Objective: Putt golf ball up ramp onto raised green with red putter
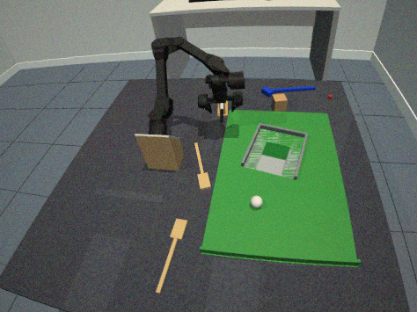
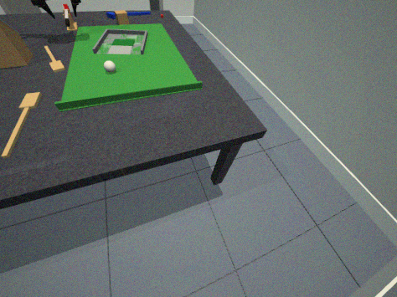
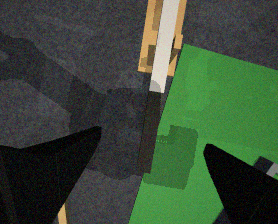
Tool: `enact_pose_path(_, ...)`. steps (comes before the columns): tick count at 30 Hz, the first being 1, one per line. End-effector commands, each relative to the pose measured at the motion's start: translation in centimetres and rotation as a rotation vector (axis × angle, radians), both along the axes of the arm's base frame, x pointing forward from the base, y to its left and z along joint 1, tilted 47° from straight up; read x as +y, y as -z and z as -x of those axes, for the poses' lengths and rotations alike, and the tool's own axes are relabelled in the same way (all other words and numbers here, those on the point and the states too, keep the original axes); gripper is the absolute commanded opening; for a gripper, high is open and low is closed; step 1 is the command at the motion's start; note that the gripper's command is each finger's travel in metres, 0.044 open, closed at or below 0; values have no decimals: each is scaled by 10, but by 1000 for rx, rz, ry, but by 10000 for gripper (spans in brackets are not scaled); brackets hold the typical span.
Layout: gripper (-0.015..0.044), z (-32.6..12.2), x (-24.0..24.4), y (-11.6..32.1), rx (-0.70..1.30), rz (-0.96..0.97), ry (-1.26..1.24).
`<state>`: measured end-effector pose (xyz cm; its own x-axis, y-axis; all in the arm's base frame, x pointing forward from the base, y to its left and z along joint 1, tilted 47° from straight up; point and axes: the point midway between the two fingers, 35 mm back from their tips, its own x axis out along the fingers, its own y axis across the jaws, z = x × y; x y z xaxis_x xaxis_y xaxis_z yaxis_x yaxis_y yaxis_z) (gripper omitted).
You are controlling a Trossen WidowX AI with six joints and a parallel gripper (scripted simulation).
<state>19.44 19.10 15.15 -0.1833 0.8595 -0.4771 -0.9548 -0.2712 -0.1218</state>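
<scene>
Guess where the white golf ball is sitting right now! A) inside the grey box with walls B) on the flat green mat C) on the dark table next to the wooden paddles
B: the golf ball rests on the green mat, in front of the walled ramp box.

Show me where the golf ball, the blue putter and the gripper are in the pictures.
golf ball (image 1: 256,201), top view, centre of the white ball.
blue putter (image 1: 292,89), top view, middle of its shaft.
gripper (image 3: 150,172), wrist view, midway between its two open black fingertips.
</scene>
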Motion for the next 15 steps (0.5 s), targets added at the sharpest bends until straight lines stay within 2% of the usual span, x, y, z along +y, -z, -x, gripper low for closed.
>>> enact_pose_path(1, 440, 3, 6, 6, 6, -2, 0)
enact_pose_path(15, 440, 6, 25, 24, 6, -3, 0)
